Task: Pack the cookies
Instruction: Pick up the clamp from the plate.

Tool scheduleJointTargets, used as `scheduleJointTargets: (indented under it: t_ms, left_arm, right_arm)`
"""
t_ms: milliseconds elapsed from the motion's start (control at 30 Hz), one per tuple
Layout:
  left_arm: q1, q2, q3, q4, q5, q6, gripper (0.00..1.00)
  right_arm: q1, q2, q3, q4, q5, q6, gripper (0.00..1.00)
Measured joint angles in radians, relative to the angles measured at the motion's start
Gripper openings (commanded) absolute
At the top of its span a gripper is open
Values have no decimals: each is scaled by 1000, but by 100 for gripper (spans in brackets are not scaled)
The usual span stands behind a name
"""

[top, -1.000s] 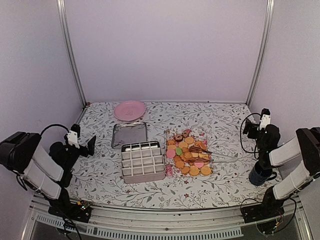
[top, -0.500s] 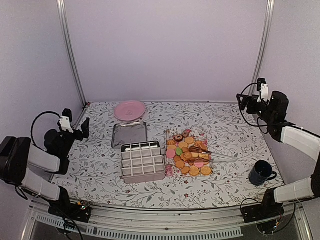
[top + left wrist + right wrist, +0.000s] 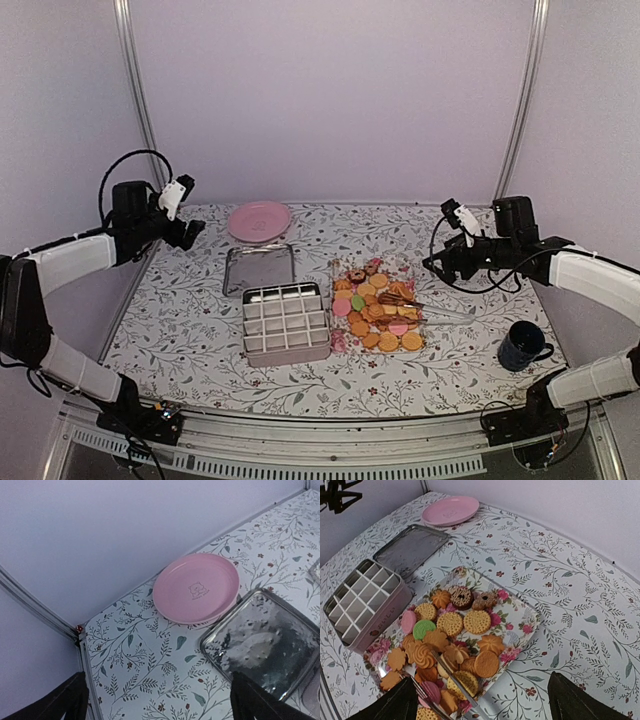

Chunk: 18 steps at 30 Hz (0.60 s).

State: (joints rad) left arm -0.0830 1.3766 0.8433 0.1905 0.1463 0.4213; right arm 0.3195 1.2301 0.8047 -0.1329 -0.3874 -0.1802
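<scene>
Approach stage: right gripper (image 3: pixel 482 682), fingers spread and empty, hovers with cookies (image 3: pixel 451 623) ahead and below; next, descend and pinch one. Left gripper (image 3: pixel 158 678) likewise spread.

Your flower-print table (image 3: pixel 190 340) carries everything here. Ahead of your left claw (image 3: pixel 188 233) lies a pink plate (image 3: pixel 196 587), with a flat metal tray (image 3: pixel 265 645) to its right. Just ahead of your right claw (image 3: pixel 433 265) lies a floral tray (image 3: pixel 517 622). A divided tin (image 3: pixel 365 600) sits beyond it, and a dark mug (image 3: pixel 522 347) stands behind the claw.
</scene>
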Motion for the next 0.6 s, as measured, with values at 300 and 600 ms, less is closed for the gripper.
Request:
scheduleJointTargets:
  t_ms: [300,600]
  left_arm:
    - [-29,5,171,-467,181,38,99]
    - [-132,-24,76,-533,297,16,100]
  right_arm:
    - [56,23,45,-255,43,-158,65]
    - [93,119,45,-268,129,-209,54]
